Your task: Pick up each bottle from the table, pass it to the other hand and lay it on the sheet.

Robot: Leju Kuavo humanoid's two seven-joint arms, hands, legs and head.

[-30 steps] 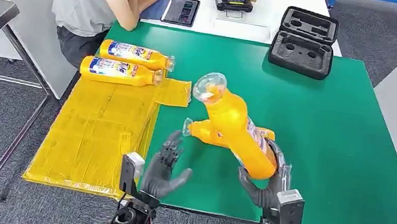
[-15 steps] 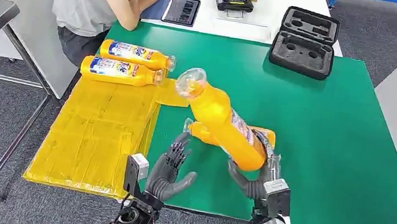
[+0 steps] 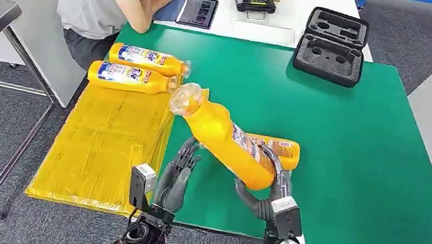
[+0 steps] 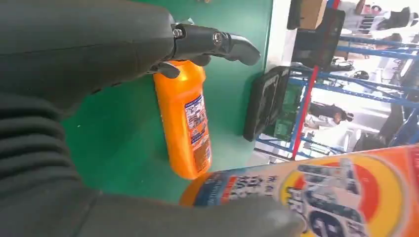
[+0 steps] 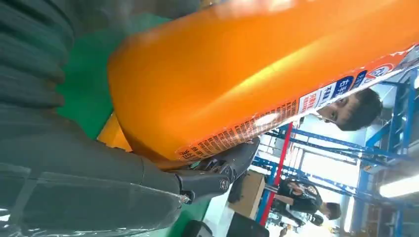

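Bottle (image 3: 224, 139) gripped at base by right hand (image 3: 267, 195), tilted toward left hand (image 3: 176, 177), fingers spread, holding nothing; green counter (image 3: 357, 134) beneath.

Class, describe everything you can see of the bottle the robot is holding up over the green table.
The held bottle is bright orange, glossy plastic by its look, with a clear cap at its neck and a printed label with blue and red marks on its side. It is tilted, cap up and pointing toward the yellow sheet. The right hand grips its base end. The left hand is near its neck end; whether it touches is unclear.
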